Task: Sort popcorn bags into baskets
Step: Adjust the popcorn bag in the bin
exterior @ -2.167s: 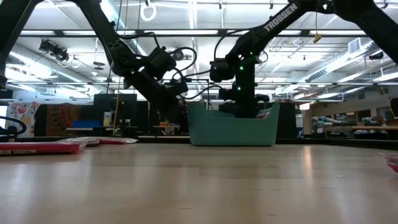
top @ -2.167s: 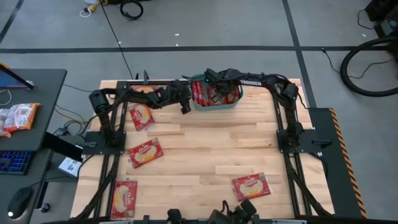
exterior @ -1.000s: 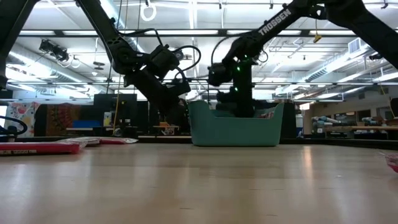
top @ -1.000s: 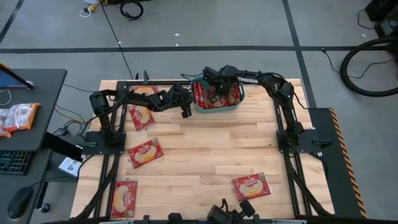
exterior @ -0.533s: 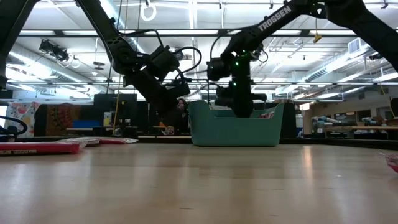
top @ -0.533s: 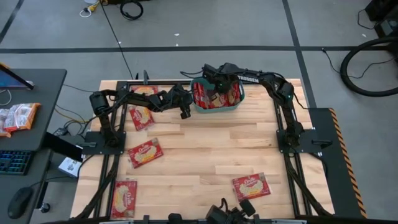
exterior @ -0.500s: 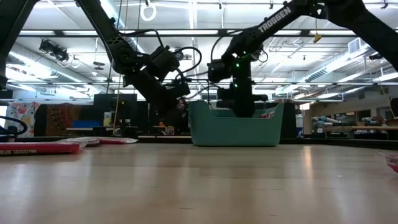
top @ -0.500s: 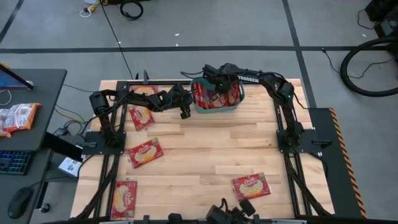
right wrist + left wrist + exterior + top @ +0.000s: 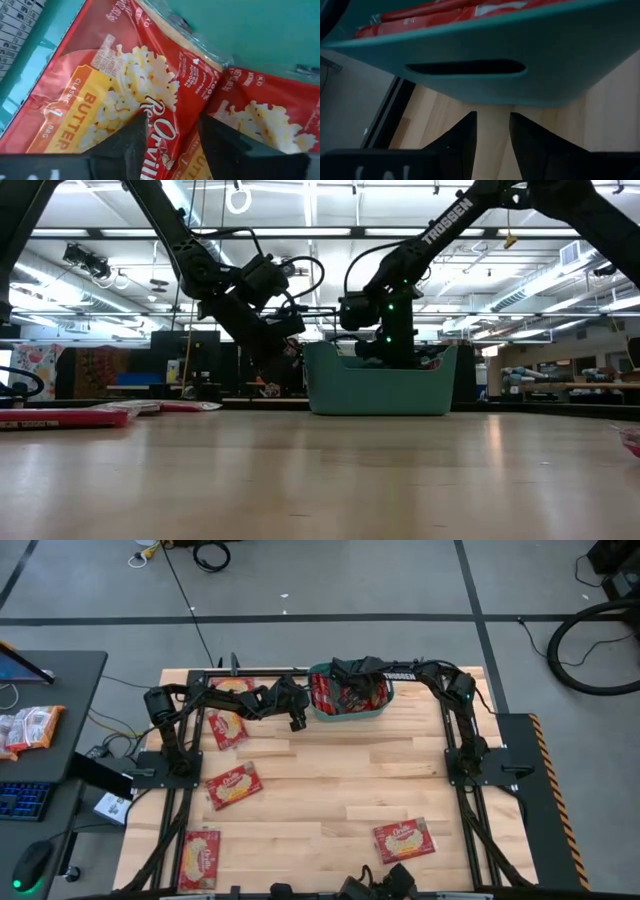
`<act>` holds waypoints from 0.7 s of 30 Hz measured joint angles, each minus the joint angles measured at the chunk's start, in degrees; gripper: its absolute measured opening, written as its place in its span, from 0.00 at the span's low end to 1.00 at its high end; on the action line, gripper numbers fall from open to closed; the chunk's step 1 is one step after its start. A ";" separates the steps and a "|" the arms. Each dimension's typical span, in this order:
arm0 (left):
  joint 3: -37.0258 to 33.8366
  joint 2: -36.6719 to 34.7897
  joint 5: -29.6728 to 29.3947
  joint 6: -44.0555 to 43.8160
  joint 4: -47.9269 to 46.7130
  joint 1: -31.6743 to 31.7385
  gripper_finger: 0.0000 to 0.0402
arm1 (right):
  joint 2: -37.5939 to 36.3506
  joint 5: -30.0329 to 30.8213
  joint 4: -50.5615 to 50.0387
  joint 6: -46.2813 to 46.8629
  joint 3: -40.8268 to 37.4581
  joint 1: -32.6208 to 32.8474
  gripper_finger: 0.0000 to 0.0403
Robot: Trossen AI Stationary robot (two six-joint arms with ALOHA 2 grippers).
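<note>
The teal basket (image 9: 350, 712) sits at the top centre of my high view, at the far edge of the counter (image 9: 330, 800), with red popcorn bags (image 9: 345, 692) piled inside it. My right gripper (image 9: 345, 675) reaches into the basket from the upper right; in its wrist view the two dark fingers (image 9: 127, 145) stand apart with nothing between them, spread just over a red bag in the basket (image 9: 130, 95) printed with popcorn and a yellow panel, a second bag (image 9: 260, 120) lying beside it against the teal wall. My left gripper (image 9: 296, 718) hangs just left of the basket; its wrist view shows the fingers (image 9: 462, 137) slightly parted and empty, pointed at the basket's outer wall and its handle slot (image 9: 465, 67), bare wood below. In the low view the basket (image 9: 378, 380) stands at centre frame, the left arm slanting down at its left and the right arm bending in over its rim. Loose bags lie on the counter well apart from the basket: two at upper left, one on each side of the left arm (image 9: 227, 727), one at middle left (image 9: 234, 785), one at lower left (image 9: 201, 858) and one at lower right (image 9: 404, 839). Paler packets (image 9: 30, 728) rest on a dark side desk (image 9: 60, 670) at the far left of the frame.
</note>
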 joint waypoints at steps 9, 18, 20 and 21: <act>0.00 0.00 0.00 -0.17 0.06 0.00 0.30 | -0.08 -10.00 3.25 5.03 -1.23 -1.70 0.35; 0.00 0.00 0.00 -0.17 0.19 0.00 0.30 | -0.09 -20.10 5.49 8.35 -1.23 -3.37 0.19; 0.00 0.00 -0.01 -0.20 0.36 0.00 0.30 | -0.09 -20.72 5.90 7.89 -1.23 -3.34 0.11; 0.00 0.00 0.00 -0.19 0.50 0.00 0.30 | -0.10 -21.37 6.47 7.70 -1.23 -3.30 0.07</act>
